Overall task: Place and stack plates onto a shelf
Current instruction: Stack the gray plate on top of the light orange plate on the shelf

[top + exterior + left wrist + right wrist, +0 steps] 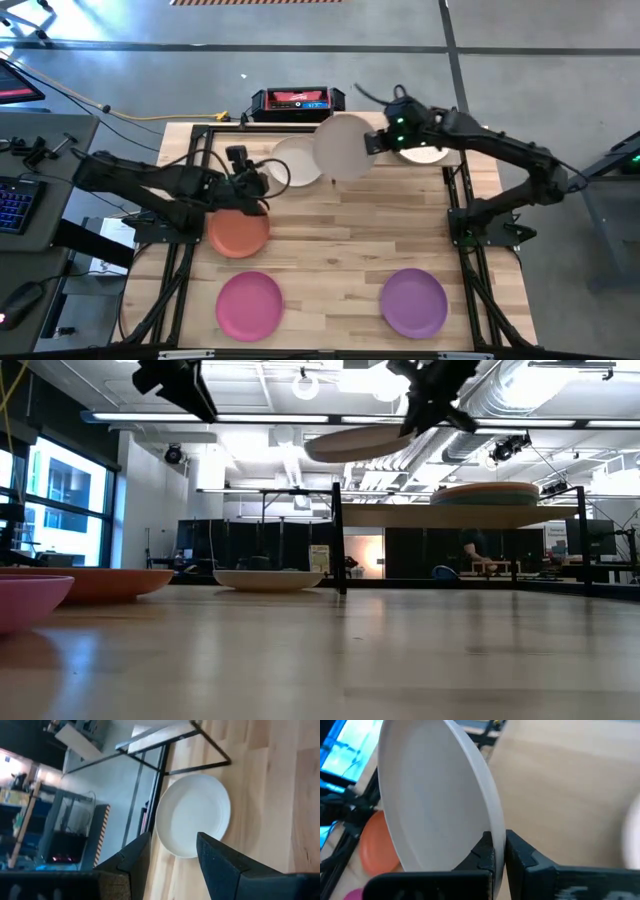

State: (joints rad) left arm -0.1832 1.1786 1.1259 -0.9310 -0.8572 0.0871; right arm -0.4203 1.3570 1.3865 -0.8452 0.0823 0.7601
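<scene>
Overhead, the right gripper (378,140) was clamped on the rim of a cream plate (345,146), holding it in the air near the back of the table (360,235), between the white plate (296,160) on the wood and the shelf (440,515) at the back right. Its own wrist view showed the two fingers (485,852) pinched together on the plate's edge (470,780) — the dish stood steeply tilted there, its hollow side facing the camera. From table height the held plate (352,444) hung roughly level and higher than the shelf panel, to the side of it and not touching it. A stack of plates (485,492) already lay on the shelf (only its edge showed, so the colours could not be sorted out from there).

The left gripper (258,183) hovered with its fingers (220,860) apart and empty, just beside the white plate (194,815), which sat flat on the tabletop next to a black frame post. Below that arm in the high view lay a coral red plate (238,234), partly under the gripper. Nearer the front edge rested a magenta plate (249,304) and a purple plate (413,301) — well apart from each other, both untouched.
</scene>
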